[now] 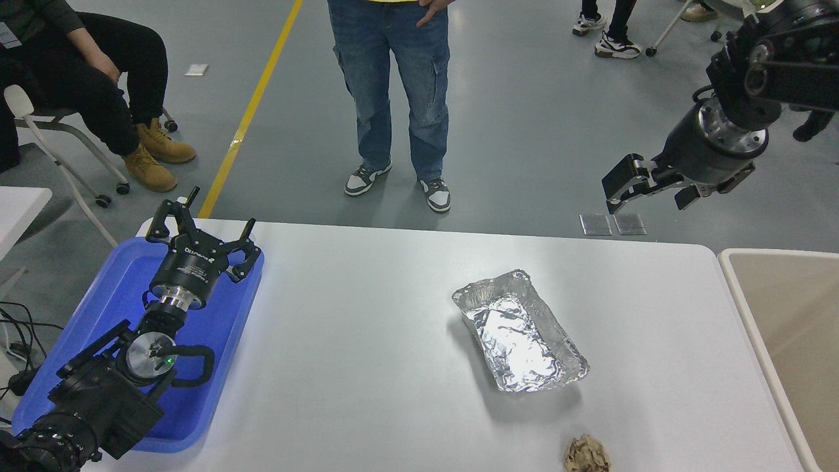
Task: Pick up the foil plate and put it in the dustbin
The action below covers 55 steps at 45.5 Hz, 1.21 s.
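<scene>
With the foil plate (519, 331) lying left of the dustbin (760, 308), we hold the empty, wide-spread right gripper (645, 190) still beyond it, high above the table.

A white table (367, 328) fills the lower frame. The foil plate (519, 331) lies right of centre, a brown paper ball (587, 454) at the bottom edge below it, well apart. A blue tray (216, 367) sits at the left edge.
</scene>
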Tool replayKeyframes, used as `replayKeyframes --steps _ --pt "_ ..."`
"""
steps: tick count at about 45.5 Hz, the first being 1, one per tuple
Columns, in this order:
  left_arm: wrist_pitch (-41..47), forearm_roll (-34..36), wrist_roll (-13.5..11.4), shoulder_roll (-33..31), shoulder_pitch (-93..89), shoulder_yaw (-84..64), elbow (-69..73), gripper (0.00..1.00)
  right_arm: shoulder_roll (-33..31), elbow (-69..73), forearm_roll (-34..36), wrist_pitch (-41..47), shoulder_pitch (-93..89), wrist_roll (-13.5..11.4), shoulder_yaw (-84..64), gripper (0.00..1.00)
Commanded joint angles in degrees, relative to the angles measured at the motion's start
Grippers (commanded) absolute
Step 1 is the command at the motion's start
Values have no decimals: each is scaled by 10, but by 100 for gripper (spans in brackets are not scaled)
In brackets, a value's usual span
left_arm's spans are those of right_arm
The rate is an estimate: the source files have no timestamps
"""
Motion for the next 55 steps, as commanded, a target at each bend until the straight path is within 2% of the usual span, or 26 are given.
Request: replayKeyframes --steps 1,55 --pt "0 0 0 0 0 0 0 100 0 0 0 0 -1 0 1 100" --pt "0 0 -4 0 0 0 0 100 22 -11 1 0 -37 0 18 100"
